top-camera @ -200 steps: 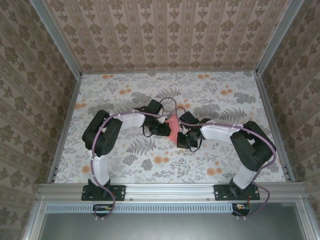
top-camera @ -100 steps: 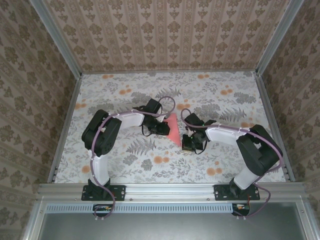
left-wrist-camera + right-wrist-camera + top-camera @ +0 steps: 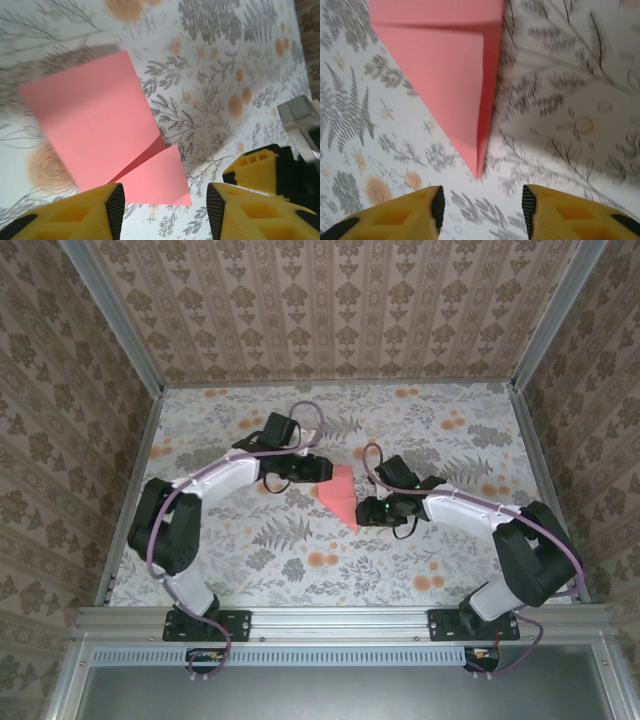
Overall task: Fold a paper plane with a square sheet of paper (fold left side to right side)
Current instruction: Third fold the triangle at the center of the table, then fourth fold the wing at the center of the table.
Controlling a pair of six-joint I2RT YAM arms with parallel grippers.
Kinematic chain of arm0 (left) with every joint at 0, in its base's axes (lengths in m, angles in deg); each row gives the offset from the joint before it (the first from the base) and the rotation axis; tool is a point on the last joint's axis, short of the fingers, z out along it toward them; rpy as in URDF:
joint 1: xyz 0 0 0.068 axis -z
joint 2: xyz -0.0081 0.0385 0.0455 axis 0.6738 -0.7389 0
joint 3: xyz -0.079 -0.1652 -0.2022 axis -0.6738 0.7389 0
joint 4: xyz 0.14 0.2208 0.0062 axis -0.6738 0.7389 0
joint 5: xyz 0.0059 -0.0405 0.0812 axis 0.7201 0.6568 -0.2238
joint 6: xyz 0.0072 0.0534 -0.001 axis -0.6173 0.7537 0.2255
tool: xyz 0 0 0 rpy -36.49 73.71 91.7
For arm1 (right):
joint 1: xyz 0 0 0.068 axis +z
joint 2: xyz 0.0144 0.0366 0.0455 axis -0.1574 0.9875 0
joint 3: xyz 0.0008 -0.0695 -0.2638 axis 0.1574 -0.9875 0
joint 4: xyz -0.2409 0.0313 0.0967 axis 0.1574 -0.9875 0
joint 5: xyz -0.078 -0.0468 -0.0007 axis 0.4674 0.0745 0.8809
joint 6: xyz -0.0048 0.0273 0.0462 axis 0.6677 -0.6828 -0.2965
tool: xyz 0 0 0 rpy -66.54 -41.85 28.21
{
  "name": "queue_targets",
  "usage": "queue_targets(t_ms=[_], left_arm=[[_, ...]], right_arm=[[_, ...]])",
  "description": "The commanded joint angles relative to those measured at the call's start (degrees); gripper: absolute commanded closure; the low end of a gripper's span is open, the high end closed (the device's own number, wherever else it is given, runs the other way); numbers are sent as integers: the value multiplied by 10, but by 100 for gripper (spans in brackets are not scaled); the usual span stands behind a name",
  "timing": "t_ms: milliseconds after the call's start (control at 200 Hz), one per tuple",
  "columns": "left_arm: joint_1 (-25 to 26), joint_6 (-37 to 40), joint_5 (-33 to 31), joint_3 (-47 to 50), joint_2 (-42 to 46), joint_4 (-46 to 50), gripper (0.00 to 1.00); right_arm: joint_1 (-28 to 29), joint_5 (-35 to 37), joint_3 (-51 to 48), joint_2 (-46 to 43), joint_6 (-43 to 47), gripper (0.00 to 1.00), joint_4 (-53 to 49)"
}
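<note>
The paper plane (image 3: 340, 497) lies flat on the floral table (image 3: 250, 560) between the two arms, a pointed pink dart with its tip toward the near edge. Both arms have just released it. The left gripper (image 3: 164, 207) and the right gripper (image 3: 481, 205) now have their jaws apart, hold nothing, and are drawn back just beside it. I judge the folding unfinished.

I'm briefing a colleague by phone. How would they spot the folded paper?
On the floral table, look at the middle, between the left arm and the right arm. There lies the paper plane, a flat salmon-pink dart pointing towards the arm bases, the only plain, solid-coloured patch on the busy print.
</note>
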Motion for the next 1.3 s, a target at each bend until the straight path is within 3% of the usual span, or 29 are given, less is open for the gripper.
queue_targets(t_ms=[0, 300, 650, 945, 1295], left_arm=[[-27, -50, 6, 47, 12, 9, 49], [-34, -124, 62, 91, -32, -82, 45], [-19, -132, 81, 60, -102, -104, 45], [-13, -133, 81, 52, -104, -107, 62], [-11, -136, 84, 34, -70, -86, 71]], right_arm=[[-10, 2, 27, 30, 56, 49, 48], [-16, -4, 51, 55, 78, 47, 67], [-6, 8, 23, 16, 75, 46, 60], [13, 17, -15, -19, 75, 44, 77], [123, 144, 40, 33, 108, 42, 71]])
